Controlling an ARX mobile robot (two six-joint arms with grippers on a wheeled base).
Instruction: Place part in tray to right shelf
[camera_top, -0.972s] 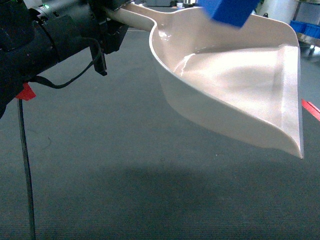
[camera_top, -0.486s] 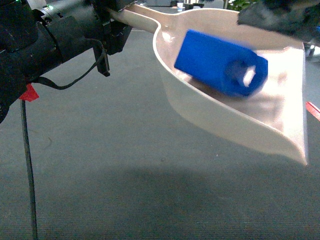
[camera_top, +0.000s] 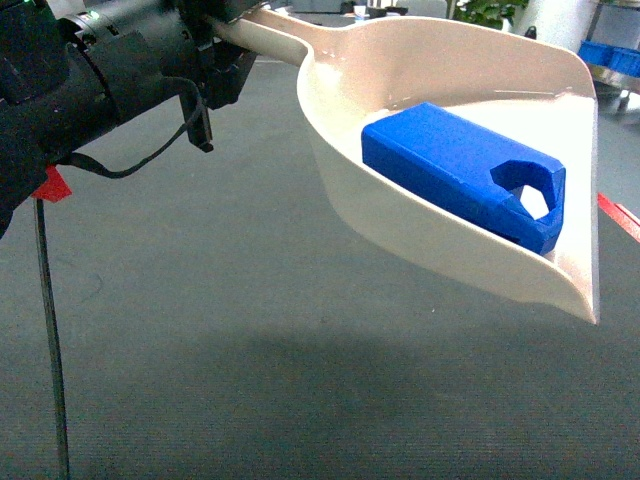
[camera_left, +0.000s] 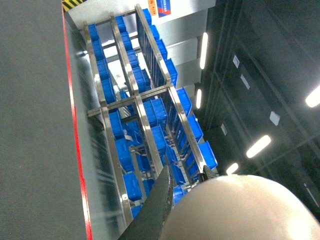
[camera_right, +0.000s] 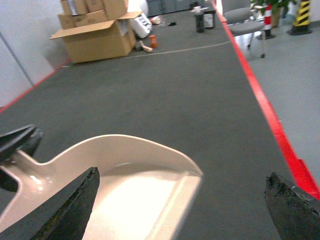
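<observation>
Dim even light; glare on tray (camera_top: 440, 70); soft floor shadow; ceiling lights (camera_left: 258, 145) blown out.

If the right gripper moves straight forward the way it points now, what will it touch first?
Probably the cream tray, which lies directly between and ahead of the open right gripper; depth is unclear, so it may pass just above the rim.

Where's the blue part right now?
In the head view the blue part lies inside the beige tray, right of centre, handle cut-out toward the front lip. The left gripper holds the tray's handle.
</observation>
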